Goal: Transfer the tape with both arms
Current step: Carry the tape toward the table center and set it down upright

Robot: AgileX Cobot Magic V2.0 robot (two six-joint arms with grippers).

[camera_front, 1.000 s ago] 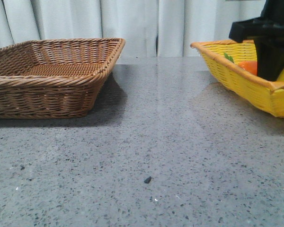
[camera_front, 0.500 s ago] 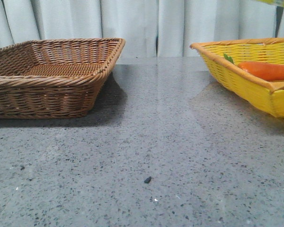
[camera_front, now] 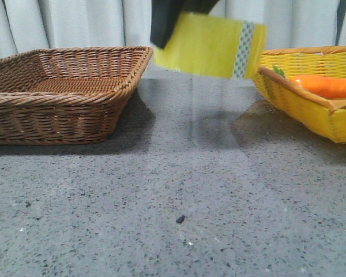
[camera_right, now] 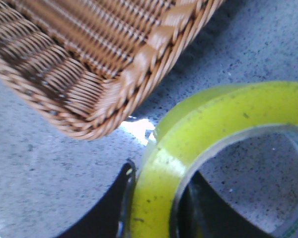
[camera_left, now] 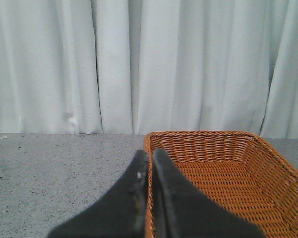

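Observation:
The yellow tape roll (camera_front: 210, 45) with its green-dotted white end tab hangs in the air above the table between the two baskets, held by my right gripper (camera_front: 168, 20), a dark shape at the roll's upper left. In the right wrist view the gripper (camera_right: 156, 198) is shut on the roll's wall (camera_right: 213, 134), one finger outside and one inside the ring, above the grey table near the brown basket's corner (camera_right: 104, 69). My left gripper (camera_left: 150, 158) is shut and empty, its tips over the left rim of the brown basket (camera_left: 228, 168). It does not show in the front view.
The brown wicker basket (camera_front: 63, 95) stands at the left of the grey speckled table (camera_front: 190, 190). A yellow basket (camera_front: 311, 104) at the right holds an orange carrot-like item (camera_front: 326, 85). White curtains hang behind. A small dark speck (camera_front: 179, 219) lies on the table.
My right gripper lifted out of the yellow basket with the tape, left the front view upward, and now has come back in at the top middle, carrying the roll leftward.

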